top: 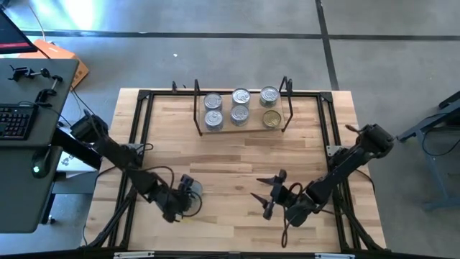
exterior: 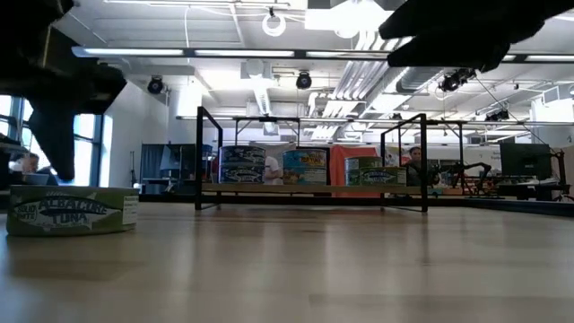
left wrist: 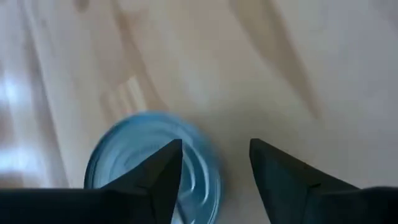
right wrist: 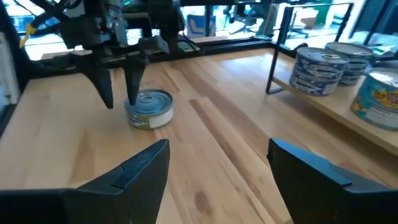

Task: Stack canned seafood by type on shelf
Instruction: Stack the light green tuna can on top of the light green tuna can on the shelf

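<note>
One tuna tin (right wrist: pixel 149 109) sits on the table (top: pixel 237 158) left of its centre, w/ the left gripper (right wrist: pixel 119 93) above it, fingers apart, one just above the lid, not gripping. Six tins are on the shelf (top: pixel 244 128) by the back edge. Right gripper (top: pixel 267 193) hangs open near the front edge.

Low view, lower left of the frame: loose tin (exterior: pixel 72 210) on the tabletop is showing "ALBACORE TUNA" in pale lettering on its green side label. Tins on the shelf (exterior: pixel 309 187), mid-frame, are carrying blue, orange and green labels, but nothing there is reading clearly. Other views are giving no legible text.
</note>
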